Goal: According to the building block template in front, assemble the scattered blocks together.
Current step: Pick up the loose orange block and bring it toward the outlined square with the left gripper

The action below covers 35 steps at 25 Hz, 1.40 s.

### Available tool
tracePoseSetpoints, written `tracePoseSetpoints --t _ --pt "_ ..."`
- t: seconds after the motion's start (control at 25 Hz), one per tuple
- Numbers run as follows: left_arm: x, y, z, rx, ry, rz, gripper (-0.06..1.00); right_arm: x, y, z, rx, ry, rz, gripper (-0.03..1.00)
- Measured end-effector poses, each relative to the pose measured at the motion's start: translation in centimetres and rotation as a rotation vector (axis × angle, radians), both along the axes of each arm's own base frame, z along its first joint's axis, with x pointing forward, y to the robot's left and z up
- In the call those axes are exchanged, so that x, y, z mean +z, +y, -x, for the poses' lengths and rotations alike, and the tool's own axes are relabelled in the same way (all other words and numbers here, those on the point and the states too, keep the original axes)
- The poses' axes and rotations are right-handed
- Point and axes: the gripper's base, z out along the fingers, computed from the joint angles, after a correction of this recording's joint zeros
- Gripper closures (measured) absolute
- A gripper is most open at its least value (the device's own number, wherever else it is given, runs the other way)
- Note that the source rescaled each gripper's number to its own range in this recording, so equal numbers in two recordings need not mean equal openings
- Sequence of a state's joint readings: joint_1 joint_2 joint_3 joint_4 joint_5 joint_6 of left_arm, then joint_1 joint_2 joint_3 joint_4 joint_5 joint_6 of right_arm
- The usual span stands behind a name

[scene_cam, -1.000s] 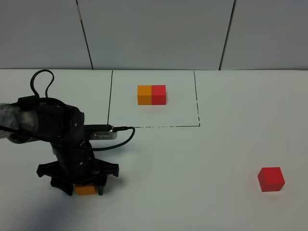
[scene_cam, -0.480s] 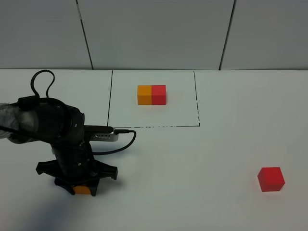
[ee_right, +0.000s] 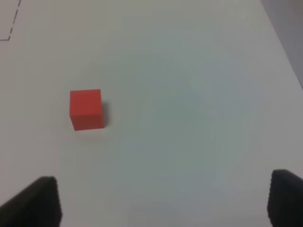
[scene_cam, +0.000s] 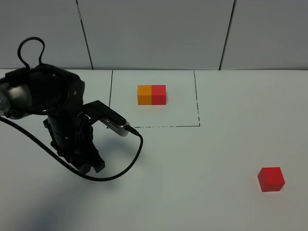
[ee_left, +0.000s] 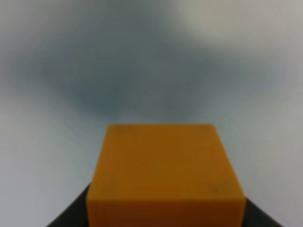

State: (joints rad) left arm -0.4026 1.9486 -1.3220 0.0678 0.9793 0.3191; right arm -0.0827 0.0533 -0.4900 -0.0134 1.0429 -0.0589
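The template, an orange block joined to a red block, sits at the back inside a black outlined rectangle. My left gripper hangs above the table at the left, shut on a loose orange block that fills the left wrist view. The arm hides this block in the exterior view. A loose red block lies at the front right and also shows in the right wrist view. My right gripper is open and empty, well apart from the red block. The right arm is outside the exterior view.
The white table carries the black outline around the template area. A black cable loops from the left arm down towards the table. A grey panelled wall stands behind the table.
My left arm has risen and swung up from the table front, carrying the orange block with it. The block no longer shows in the exterior view. The red block has not moved.
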Motion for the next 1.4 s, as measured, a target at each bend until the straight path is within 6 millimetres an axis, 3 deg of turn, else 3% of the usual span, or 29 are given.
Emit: tracePoseSetpoints --t 0.32,0.56,0.8,1.08,1.4 --pt "0.9 -1.1 0.1 -0.457 0.050 0.062 0.94 0.0 0.0 0.0 0.000 0.000 0.000 0.22" --pt "0.9 -4.2 1.5 -0.709 0.046 0.057 0.94 0.0 0.0 0.0 0.000 0.000 0.000 0.22" --pt "0.6 -6.4 2.0 -0.813 0.033 0.018 0.94 0.0 0.0 0.0 0.000 0.000 0.000 0.22" --pt "-0.3 -7.6 0.4 -0.849 0.032 0.034 0.94 0.0 0.0 0.0 0.000 0.000 0.000 0.22" --pt "0.3 -9.5 -1.8 -0.849 -0.034 0.091 0.94 0.0 0.0 0.0 0.000 0.000 0.000 0.22"
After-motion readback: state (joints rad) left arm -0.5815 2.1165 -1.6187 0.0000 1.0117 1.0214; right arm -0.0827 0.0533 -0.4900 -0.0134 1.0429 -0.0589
